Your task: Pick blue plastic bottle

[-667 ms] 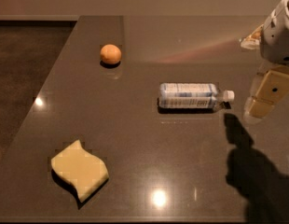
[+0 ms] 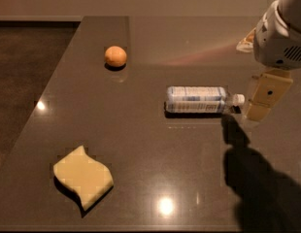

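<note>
Bottle on its side, gripper just off its cap

Table (image 2: 141,144) comes first: one dark, glossy top filling nearly the whole view. It has two bright light spots on it, and a darker floor (image 2: 24,72) lies beyond its left edge.

Next in size is my one arm. Its white housing (image 2: 279,33) enters from the upper right corner. It throws one broad shadow (image 2: 257,178) across the lower right of the table.

Below the housing hangs my one gripper (image 2: 263,101), a pale beige piece tilted slightly, at the table's right side. It is fully open. It has hold of nothing that I can see.

One yellow sponge (image 2: 83,177) with wavy edges lies flat near the front left, well apart from everything else.

One blue plastic bottle (image 2: 196,99) lies on its side right of the table's middle. It is clear, with a pale blue-and-white label. Its length runs left to right, and its white cap (image 2: 238,99) points right. The cap is just beside my gripper, at about the same height in the view. Whether the two touch I cannot tell.

One orange ball (image 2: 115,56) rests toward the back left, well apart from the bottle and shorter than it.

The sponge and the ball both lie on the bottle's left, the side away from my gripper. One small pale object (image 2: 245,41) shows at the far right, partly behind the housing; I cannot tell what it is.
</note>
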`<state>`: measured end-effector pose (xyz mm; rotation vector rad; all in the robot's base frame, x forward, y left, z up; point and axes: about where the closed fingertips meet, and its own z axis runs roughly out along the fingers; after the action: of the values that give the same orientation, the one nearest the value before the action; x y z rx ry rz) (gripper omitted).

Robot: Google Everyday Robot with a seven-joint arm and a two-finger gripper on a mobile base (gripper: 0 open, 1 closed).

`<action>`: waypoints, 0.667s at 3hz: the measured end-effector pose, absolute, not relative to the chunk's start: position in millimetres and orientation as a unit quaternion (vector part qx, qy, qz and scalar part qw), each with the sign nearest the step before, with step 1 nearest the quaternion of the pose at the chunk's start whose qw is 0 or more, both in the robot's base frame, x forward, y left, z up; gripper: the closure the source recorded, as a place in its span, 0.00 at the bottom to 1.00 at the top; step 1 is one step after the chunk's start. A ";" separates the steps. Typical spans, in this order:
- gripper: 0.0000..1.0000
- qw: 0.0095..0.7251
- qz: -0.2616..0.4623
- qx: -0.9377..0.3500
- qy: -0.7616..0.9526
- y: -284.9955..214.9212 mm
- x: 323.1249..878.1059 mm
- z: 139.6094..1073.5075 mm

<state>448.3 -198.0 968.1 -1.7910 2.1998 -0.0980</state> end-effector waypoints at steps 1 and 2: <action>0.00 0.139 -0.038 -0.649 0.747 -171.9 466.7 949.6; 0.00 0.120 -0.039 -0.675 0.727 -141.7 489.5 915.1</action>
<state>489.5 -141.7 915.1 -1.9734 2.1234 -0.1135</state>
